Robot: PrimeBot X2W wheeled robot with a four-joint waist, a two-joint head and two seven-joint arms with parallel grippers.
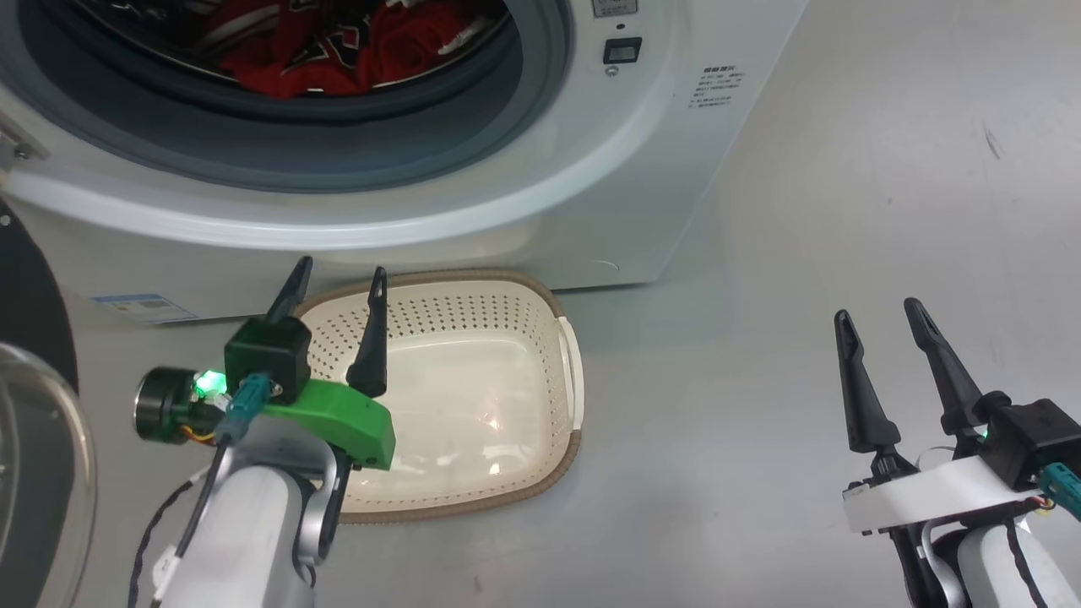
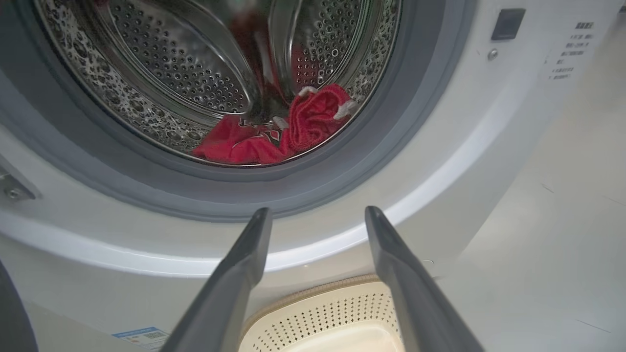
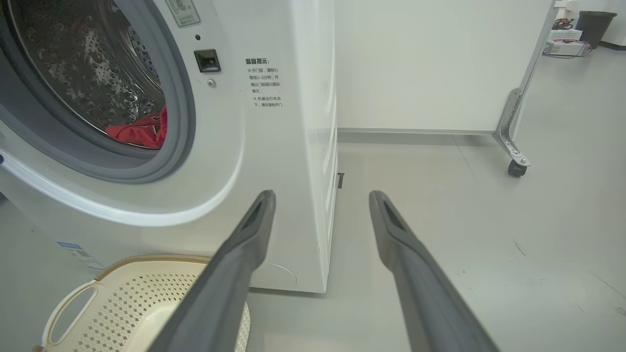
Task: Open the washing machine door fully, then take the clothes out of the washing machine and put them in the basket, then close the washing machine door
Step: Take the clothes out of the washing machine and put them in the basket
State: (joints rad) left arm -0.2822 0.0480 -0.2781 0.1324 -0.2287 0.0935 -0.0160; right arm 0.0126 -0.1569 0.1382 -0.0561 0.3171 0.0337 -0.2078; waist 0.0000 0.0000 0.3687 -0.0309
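Red clothes [image 1: 338, 51] in drum [image 2: 195, 73], door [image 1: 34, 473] open, basket [image 1: 456, 308] empty. Our jaws both released, holding nothing. Next, we judge: reach in, pinch fabric.

The washing machine [image 1: 524, 203] hole is wide open, so a gripper could go straight in to the clothes [image 1: 338, 51]. The door [image 1: 25, 287] is swung out & blocks the left side. The basket [image 1: 473, 279] sits on the floor just below the hole, open on top, w/ the left gripper [image 1: 342, 267] over its back rim. Right of it is bare floor [image 1: 743, 405].
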